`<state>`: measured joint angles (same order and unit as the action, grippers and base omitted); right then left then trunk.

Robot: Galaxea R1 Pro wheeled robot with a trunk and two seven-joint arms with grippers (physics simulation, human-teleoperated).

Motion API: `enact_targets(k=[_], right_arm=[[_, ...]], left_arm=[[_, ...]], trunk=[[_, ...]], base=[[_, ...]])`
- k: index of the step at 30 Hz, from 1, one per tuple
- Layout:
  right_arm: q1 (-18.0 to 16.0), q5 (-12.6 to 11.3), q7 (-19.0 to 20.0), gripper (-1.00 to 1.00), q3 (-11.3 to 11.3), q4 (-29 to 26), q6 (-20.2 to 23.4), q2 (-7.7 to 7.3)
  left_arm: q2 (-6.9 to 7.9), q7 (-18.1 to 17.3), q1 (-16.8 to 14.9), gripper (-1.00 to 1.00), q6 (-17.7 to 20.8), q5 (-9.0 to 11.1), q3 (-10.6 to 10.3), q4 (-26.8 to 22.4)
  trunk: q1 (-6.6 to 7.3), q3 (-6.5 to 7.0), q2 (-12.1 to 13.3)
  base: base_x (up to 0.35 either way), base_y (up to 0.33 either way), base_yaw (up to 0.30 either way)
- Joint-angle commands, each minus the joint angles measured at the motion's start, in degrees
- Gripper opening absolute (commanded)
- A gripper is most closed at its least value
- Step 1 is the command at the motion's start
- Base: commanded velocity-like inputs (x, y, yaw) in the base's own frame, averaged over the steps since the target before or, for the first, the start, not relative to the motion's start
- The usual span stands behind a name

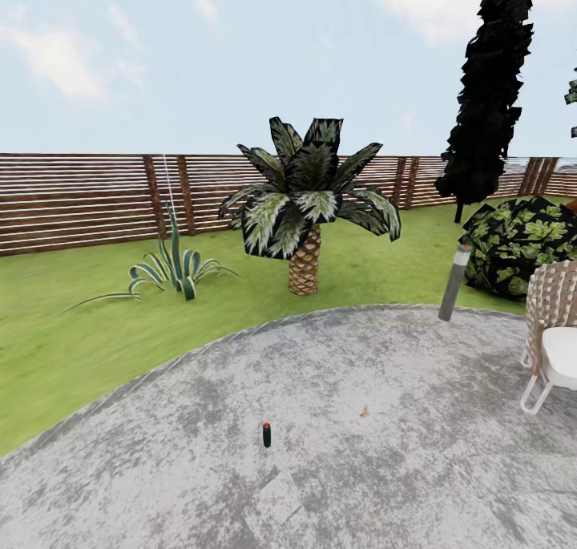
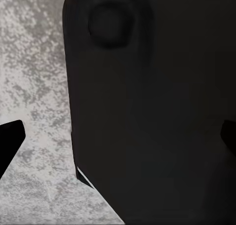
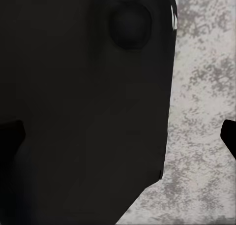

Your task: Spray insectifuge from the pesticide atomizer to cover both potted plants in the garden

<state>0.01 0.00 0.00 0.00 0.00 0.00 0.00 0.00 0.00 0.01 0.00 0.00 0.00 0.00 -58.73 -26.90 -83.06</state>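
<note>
Patio stone up close, lawn beyond; going left to right: striped spiky agave [image 1: 172,270] at mid-left, squat palm [image 1: 307,204] at centre, grey lamp post [image 1: 454,282] right. My target, the tiny dark-green red-capped atomizer bottle [image 1: 267,434], stands upright at lower centre, straight ahead, favouring neither arm. My grippers are both open; dark housing blocks much of both wrist views.

Patio [image 1: 385,453]: mottled grey stone, rough, matt. Fence [image 1: 80,200]: brown wooden slats. Chair [image 1: 553,324]: woven wicker back, smooth white seat pad. Lamp post [image 1: 453,283]: grey, metal-looking, dull. Atomizer [image 1: 267,434]: dark green, red top, material unclear. Robot body [image 2: 152,107]: smooth matt black.
</note>
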Motion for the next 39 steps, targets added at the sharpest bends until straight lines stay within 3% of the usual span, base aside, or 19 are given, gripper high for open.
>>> enact_targets(k=[1, 3, 19, 37, 38, 39], right_arm=[[-0.34, 0.08, -0.18, 1.0, 0.08, -0.09, -0.09, 0.0], [-0.6, 0.09, -0.18, 1.0, 0.09, -0.06, -0.09, 0.0], [-0.61, 0.09, -0.25, 1.0, 0.01, -0.09, -0.12, -0.02], [-0.6, -0.38, -0.43, 1.0, -0.51, -2.37, -3.24, -0.39], [-0.59, -0.4, -0.43, 1.0, -0.51, -11.68, -4.79, -0.46], [-0.6, -0.41, -0.43, 1.0, -0.52, -12.39, -4.83, -0.49]], left_arm=[[-0.33, -0.2, 0.33, 1.0, -0.09, 0.09, 0.16, -0.33], [-0.98, -0.19, 0.62, 1.0, -0.09, 0.09, 0.15, -0.97], [-1.58, -0.21, 0.82, 1.0, -1.86, 0.09, 0.15, -2.55], [-2.19, -0.09, 0.56, 1.0, -7.61, 0.0, 0.11, -8.37], [-2.2, -0.09, 0.4, 1.0, -10.57, -0.01, 0.1, -23.32], [-2.2, -0.09, 0.25, 1.0, -10.6, -0.03, 0.12, -23.53]], trunk=[[0.0, -0.03, -0.02], [0.0, -0.03, -0.02], [0.0, -0.03, -0.02], [0.0, -0.03, -0.02], [0.0, -0.03, -0.02], [0.0, -0.03, -0.02]], base=[[0.0, 0.0, 0.0], [0.0, 0.0, 0.0], [0.0, 0.0, 0.0], [0.0, 0.0, 0.0], [0.0, 0.0, 0.0], [0.0, 0.0, 0.0]])
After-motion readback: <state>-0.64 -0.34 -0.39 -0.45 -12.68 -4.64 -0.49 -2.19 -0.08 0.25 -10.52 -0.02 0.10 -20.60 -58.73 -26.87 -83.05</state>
